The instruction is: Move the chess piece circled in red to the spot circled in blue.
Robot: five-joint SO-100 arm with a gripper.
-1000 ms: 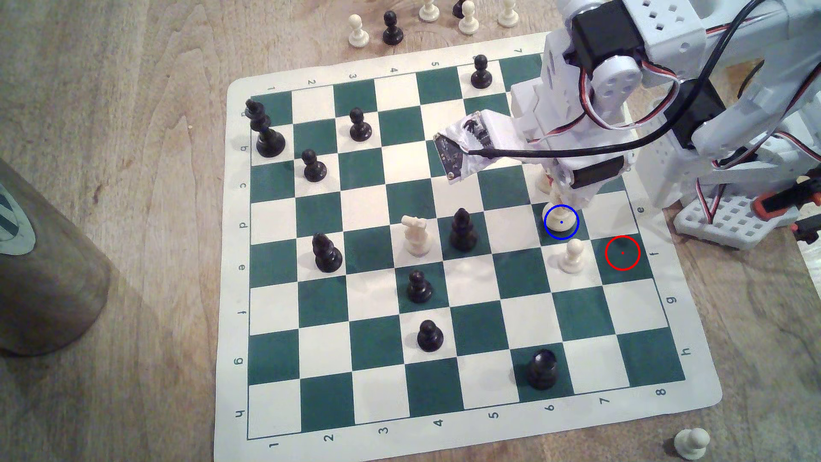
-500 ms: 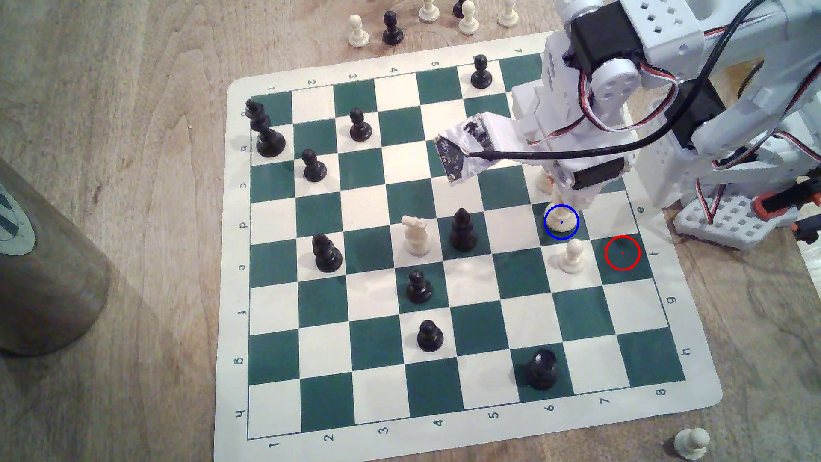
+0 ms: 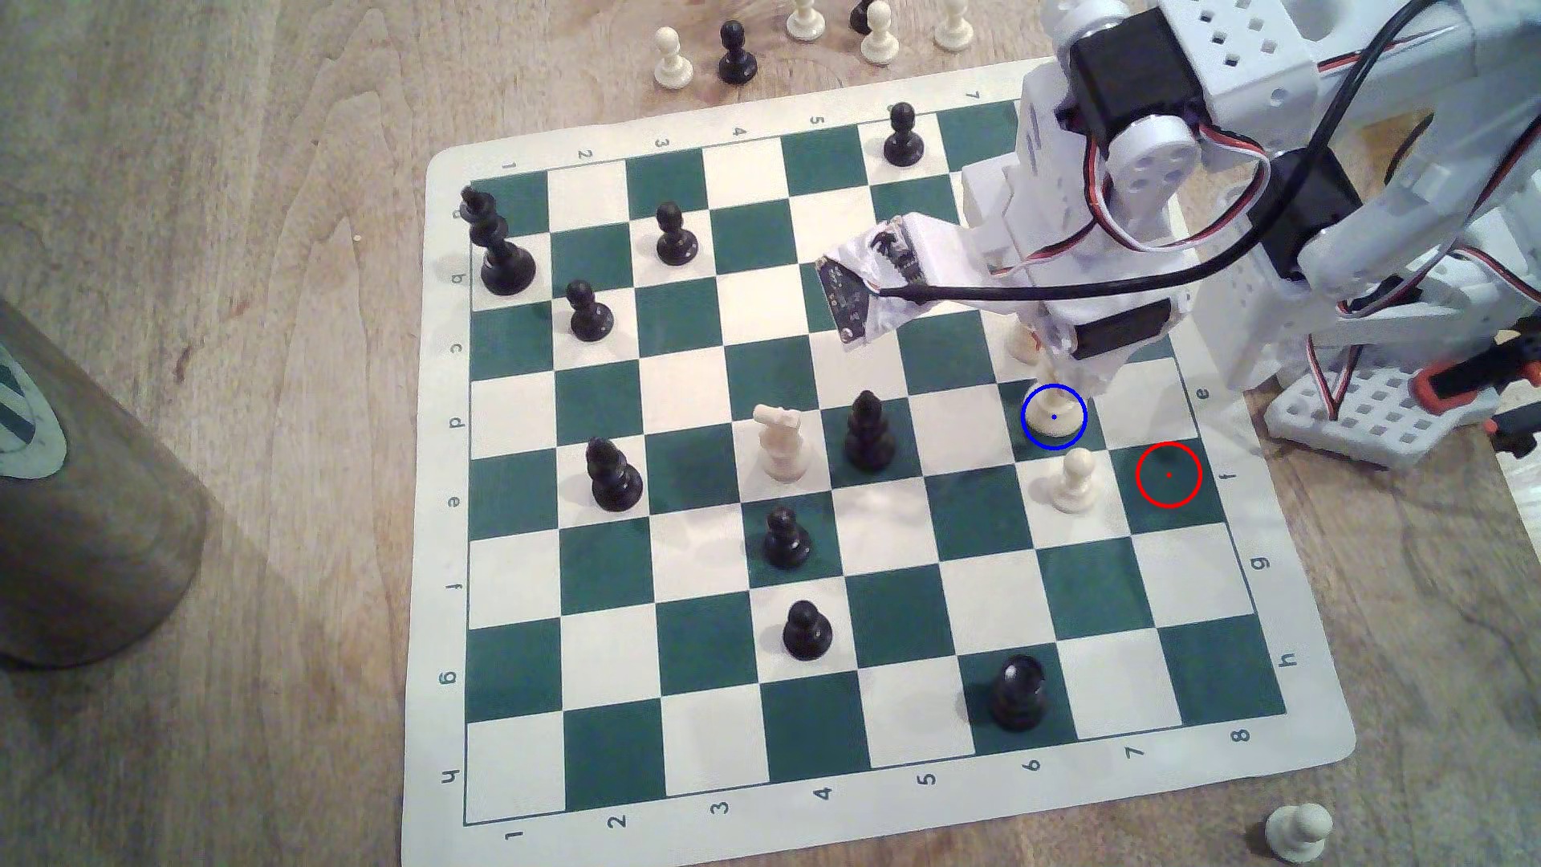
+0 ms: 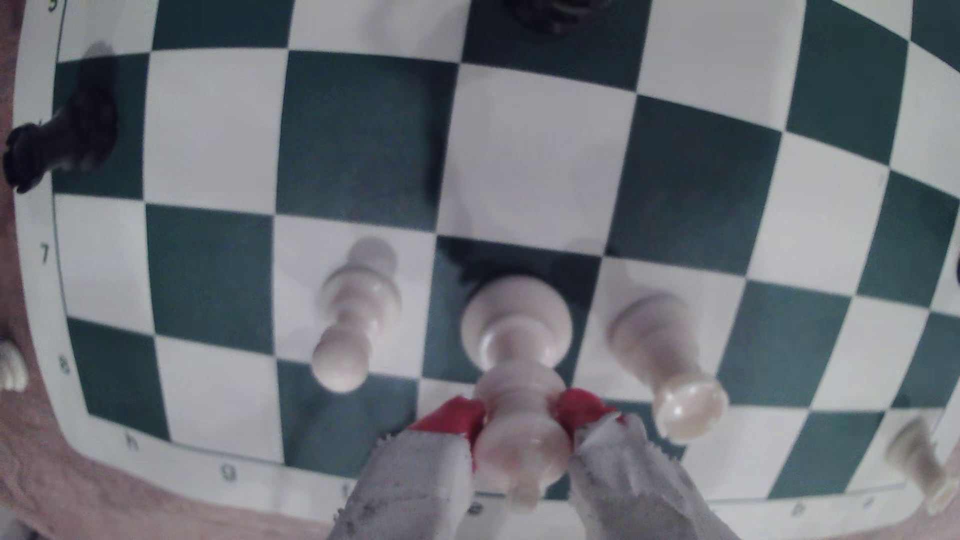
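Nearest the exterior camera: a stray cream pawn [image 3: 1297, 830] off the board's corner, on the wooden table [image 3: 250, 417]. Further in, a black rook [image 3: 1018, 690] on a green square, well apart from the action. Then a short cream pawn [image 3: 1073, 480] on the white square just beside the spot [image 3: 1027, 398], toward the exterior view's bottom, with the red-ringed green square [image 3: 1169, 475] bare on that pawn's right in the same view. On the far side, another cream piece [image 3: 1021, 340] tucked half under the wrist, so pretty tight quarters, neighbours on both flanks. Smack in the middle, the chess piece [image 3: 1052, 410] with its base down on the blue-ringed square, upright as far as can be told. Up close in the wrist view, gripper [image 4: 522, 415] pinched narrow around the piece's upper stem, red pads [image 4: 452, 418] pressed on either side just under the crown. Arm [image 3: 1167, 158] folded steeply down from the exterior view's upper right, wrist pointing nearly straight at the board [image 3: 584, 750].
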